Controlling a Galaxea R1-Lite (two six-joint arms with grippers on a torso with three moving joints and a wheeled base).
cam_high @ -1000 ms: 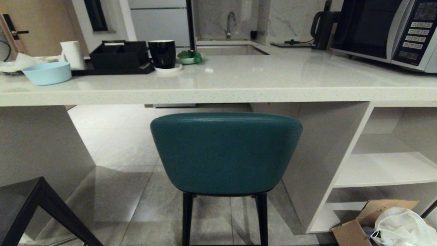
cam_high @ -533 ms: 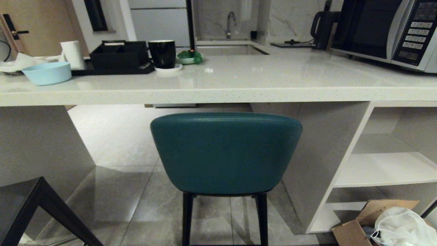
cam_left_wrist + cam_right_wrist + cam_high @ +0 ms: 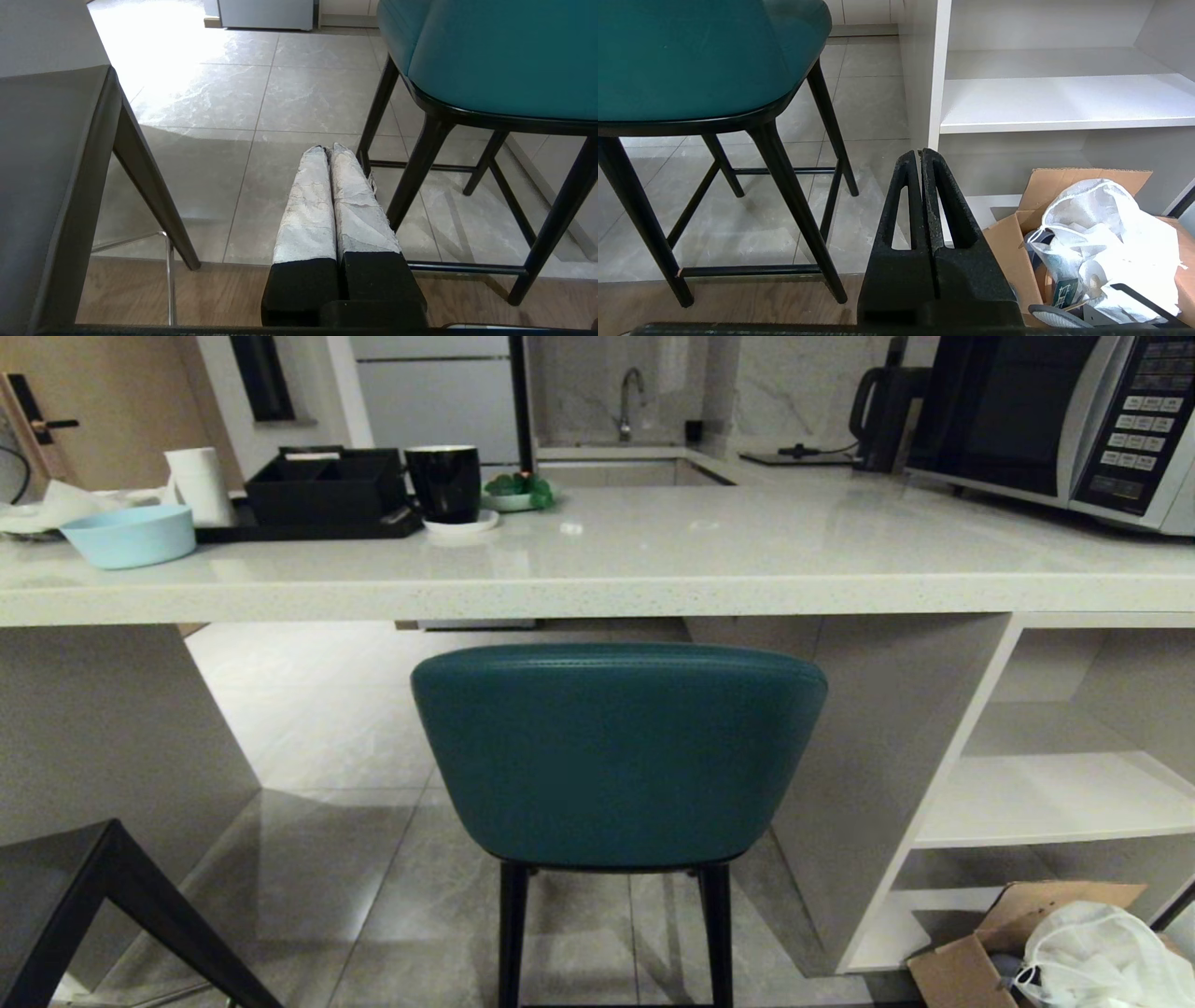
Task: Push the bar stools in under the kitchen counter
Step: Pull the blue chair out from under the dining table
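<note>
Both end effectors, left [image 3: 327,148] and right [image 3: 920,151], are closed and empty (low beside the legs); the teal stool [image 3: 616,756] stands centre frame, before the worktop [image 3: 597,597].

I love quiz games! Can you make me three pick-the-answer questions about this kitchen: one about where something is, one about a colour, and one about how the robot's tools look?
1. Where does the black mug stand?
A. on the kitchen counter
B. on the floor
C. on the stool seat

2. What colour is the bar stool in the middle?
A. red
B. teal
C. yellow

3. How is the left tool set?
A. wide open
B. holding a cup
C. shut and empty

Answers: 1 A, the mug sits on a small white saucer on the countertop. 2 B, its curved back is teal above thin black legs. 3 C, the two fingers press together with nothing between them, low beside the stool's legs.
</note>
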